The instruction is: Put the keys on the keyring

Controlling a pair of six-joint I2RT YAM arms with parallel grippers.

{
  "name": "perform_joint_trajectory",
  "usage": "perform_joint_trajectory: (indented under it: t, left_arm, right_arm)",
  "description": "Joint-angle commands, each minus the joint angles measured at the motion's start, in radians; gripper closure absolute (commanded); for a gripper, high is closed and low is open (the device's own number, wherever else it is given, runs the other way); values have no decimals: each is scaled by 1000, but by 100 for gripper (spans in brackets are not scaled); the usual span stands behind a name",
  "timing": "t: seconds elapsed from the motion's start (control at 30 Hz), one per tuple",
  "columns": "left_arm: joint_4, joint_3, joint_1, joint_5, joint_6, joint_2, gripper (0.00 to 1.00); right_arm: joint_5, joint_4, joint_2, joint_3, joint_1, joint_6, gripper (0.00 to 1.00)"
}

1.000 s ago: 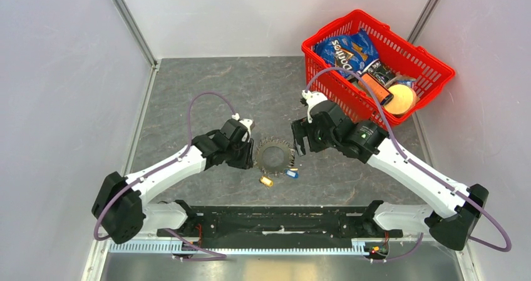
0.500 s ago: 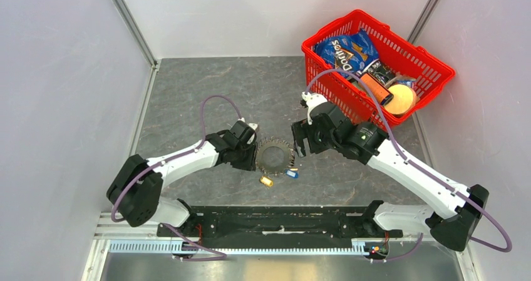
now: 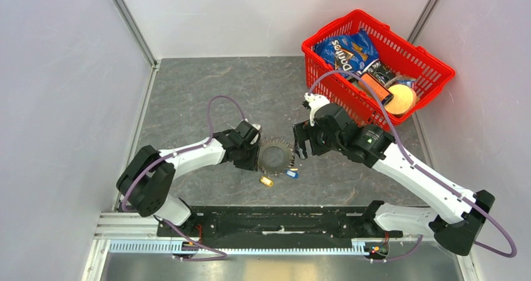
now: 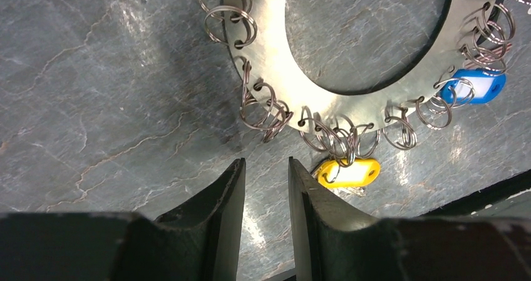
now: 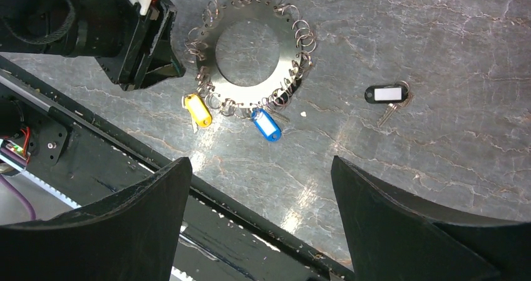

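Beside the keyring [image 3: 275,156] on the counter [image 3: 188,93], your left hand [image 4: 266,165] sits slightly open and empty, your right hand [image 5: 258,168] opposite wide and empty; next, probably grasp the black key [image 5: 387,94] lying apart from it.

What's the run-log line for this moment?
left tool: part-open, empty, beside keyring | right tool: open, empty, raised | black key: apart from keyring

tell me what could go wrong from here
The left gripper, jaws narrowly apart, sits by the edge of the keyring; a nudge could slide it and shift the yellow tag and blue tag.
The black tag lies flat on the table, apart from the keyring; the wide-open right gripper may slip pinching it.
The split rings overlap, so threading may snag the wrong one.
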Motion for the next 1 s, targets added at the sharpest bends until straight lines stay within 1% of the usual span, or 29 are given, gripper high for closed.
perform_joint_trajectory:
  t: [0.0, 0.53, 0.97]
  left_arm:
    - [48, 51, -3, -14, 1, 25, 63]
    - [53, 87, -3, -38, 36, 72, 64]
    - [65, 87, -3, -21, 41, 81, 72]
  right_arm:
    - [-18, 37, -24, -9, 7, -3, 11]
    - [-32, 36, -58, -35, 8, -5, 10]
    - [-35, 39, -79, -51, 8, -2, 10]
